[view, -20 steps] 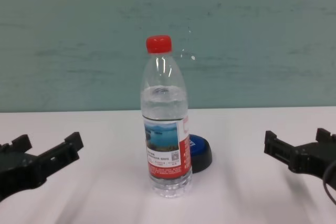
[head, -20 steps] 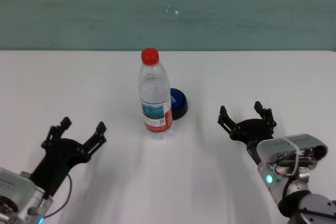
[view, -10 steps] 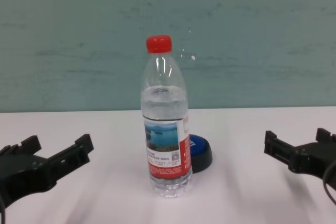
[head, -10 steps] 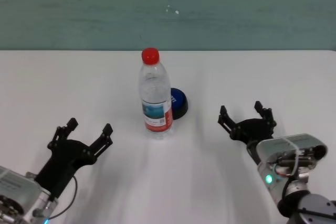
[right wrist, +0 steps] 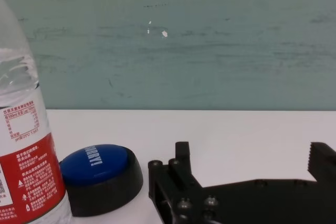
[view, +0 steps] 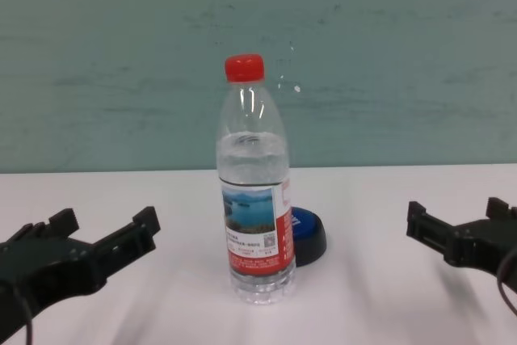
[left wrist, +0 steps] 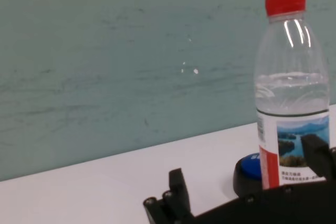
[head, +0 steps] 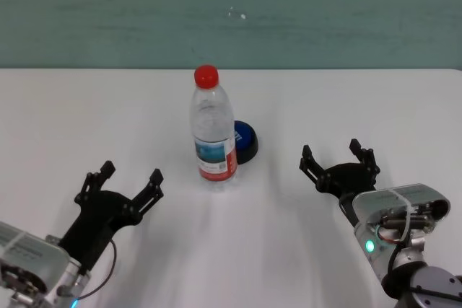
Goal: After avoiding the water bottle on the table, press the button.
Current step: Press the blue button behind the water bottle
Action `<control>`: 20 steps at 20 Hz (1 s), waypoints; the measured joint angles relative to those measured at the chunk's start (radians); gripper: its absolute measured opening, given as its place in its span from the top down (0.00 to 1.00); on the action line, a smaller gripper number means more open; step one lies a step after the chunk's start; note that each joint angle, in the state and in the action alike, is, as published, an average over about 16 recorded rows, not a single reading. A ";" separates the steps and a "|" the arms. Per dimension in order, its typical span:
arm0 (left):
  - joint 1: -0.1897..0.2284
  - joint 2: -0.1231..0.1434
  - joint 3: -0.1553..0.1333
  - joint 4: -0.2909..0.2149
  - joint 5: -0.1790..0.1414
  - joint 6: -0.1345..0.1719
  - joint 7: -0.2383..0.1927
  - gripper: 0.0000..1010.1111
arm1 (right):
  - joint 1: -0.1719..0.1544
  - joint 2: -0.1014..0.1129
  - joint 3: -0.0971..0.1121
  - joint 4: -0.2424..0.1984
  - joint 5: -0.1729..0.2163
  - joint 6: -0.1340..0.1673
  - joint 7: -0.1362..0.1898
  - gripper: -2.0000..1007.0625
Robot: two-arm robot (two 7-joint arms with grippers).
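Observation:
The water bottle (head: 214, 130) stands upright mid-table, clear with a red cap and a red-and-white lake label; it also shows in the chest view (view: 254, 191), the left wrist view (left wrist: 292, 93) and the right wrist view (right wrist: 23, 145). The blue button (head: 244, 142) on its black base sits just behind the bottle to the right, partly hidden by it (view: 307, 233) (right wrist: 100, 177) (left wrist: 251, 170). My left gripper (head: 130, 184) is open and empty, front-left of the bottle (view: 101, 228). My right gripper (head: 338, 158) is open and empty, right of the button (view: 460, 224).
The white table (head: 108, 113) runs back to a teal wall (head: 325, 12). Nothing else stands on it.
My left gripper has moved right toward the bottle. The right gripper, bottle and button have not moved.

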 joint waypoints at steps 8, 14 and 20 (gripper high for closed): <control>-0.008 -0.009 0.015 0.005 0.014 0.000 0.005 0.00 | 0.000 0.000 0.000 0.000 0.000 0.000 0.000 0.00; -0.013 -0.013 0.025 0.011 0.024 -0.001 0.008 0.00 | 0.000 0.000 0.000 0.000 0.000 0.000 0.000 0.00; -0.017 -0.019 0.035 0.017 0.034 -0.002 0.011 0.00 | 0.000 0.000 0.000 0.000 0.000 0.000 0.000 0.00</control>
